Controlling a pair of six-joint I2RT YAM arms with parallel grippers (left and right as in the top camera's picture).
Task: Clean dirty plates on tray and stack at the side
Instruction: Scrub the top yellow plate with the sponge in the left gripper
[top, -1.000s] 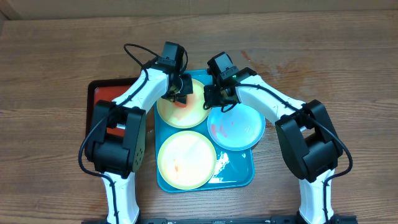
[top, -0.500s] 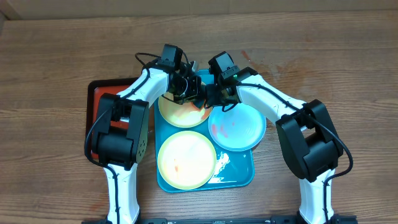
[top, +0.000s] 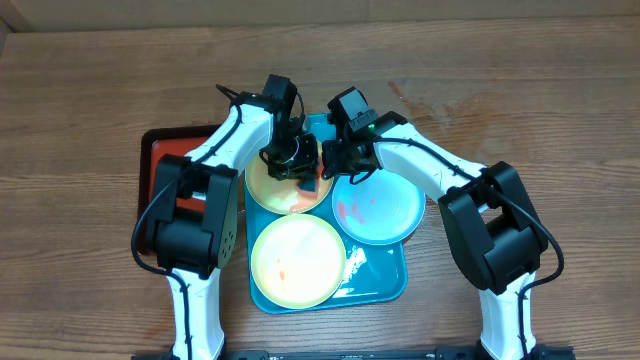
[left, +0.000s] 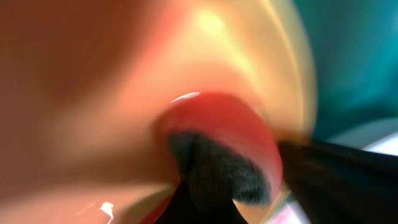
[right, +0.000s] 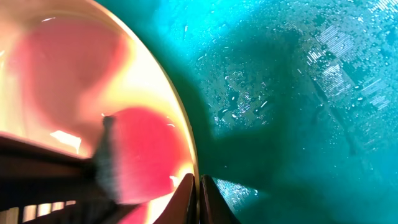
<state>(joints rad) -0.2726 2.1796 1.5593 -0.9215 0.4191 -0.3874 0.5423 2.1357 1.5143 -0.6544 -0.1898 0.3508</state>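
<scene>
The turquoise tray (top: 385, 282) holds three plates. A pale yellow plate (top: 272, 192) lies at the tray's back left, with a second yellow plate (top: 298, 258) in front of it and a light teal plate (top: 380, 208) with reddish smears at the right. My left gripper (top: 297, 165) is shut on a red sponge with a dark pad (left: 227, 134) and presses it onto the back plate (left: 249, 50). My right gripper (right: 199, 196) is shut on that plate's rim (right: 158, 93). The sponge also shows in the right wrist view (right: 146, 155).
A smaller red tray with a black rim (top: 160, 150) sits left of the turquoise tray, partly under my left arm. Wet tray floor (right: 298, 93) lies beside the held rim. Wooden table (top: 520, 90) surrounds both trays.
My left gripper has swept the sponge from the back plate's middle toward its front right edge. The plate has shifted slightly left and forward. The right gripper has kept its hold on the rim.
</scene>
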